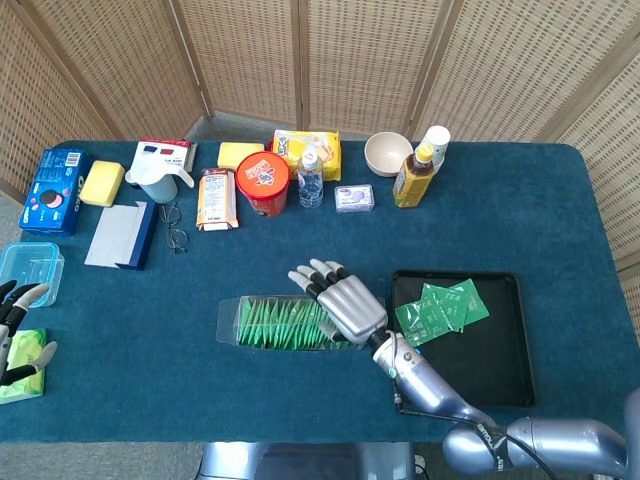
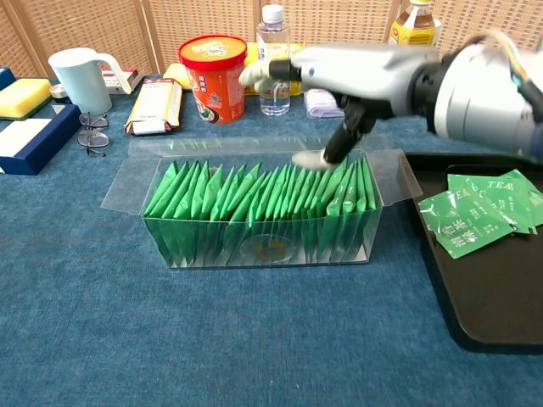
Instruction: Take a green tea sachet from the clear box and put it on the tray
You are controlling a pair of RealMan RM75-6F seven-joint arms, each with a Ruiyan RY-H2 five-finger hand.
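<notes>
Right hand (image 1: 345,303) hovered over the right half of the clear box (image 2: 263,208), fingers spread, thumb pointing down towards the sachet tops; nothing was held. Green tea sachets (image 2: 254,199) stood upright in a packed row inside the box. Three sachets (image 1: 440,308) lay on the black tray (image 1: 500,360), just right of the box on the blue surface (image 1: 300,240). Left hand (image 1: 18,318) sat at the far left edge, fingers apart and holding nothing, beside a green packet (image 1: 22,350).
</notes>
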